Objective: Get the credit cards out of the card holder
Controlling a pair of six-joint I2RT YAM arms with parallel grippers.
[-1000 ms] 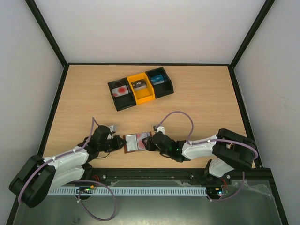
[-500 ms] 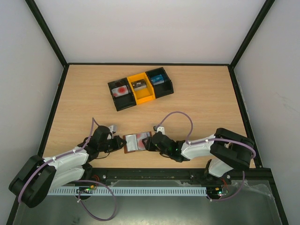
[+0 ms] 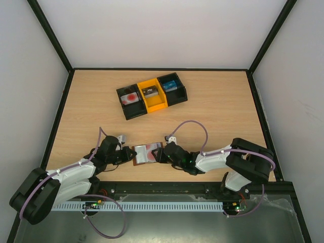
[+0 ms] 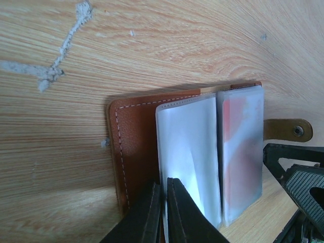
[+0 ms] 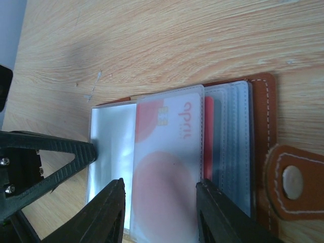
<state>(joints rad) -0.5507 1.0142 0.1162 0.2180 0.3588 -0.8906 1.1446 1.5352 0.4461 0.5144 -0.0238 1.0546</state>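
Two robot claws met at an open brown card holder (image 3: pixel 147 153).
The left claw (image 4: pixel 163 186) pinched its left edge; the right claw (image 5: pixel 159 185) was spread astride the whitish card (image 5: pixel 167 152).

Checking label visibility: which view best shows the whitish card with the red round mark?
Right wrist: the whitish card is close up, its print and red circles clear through the sleeve. Left wrist gives only a pinkish blur in the card holder; top external, a tiny pale patch.
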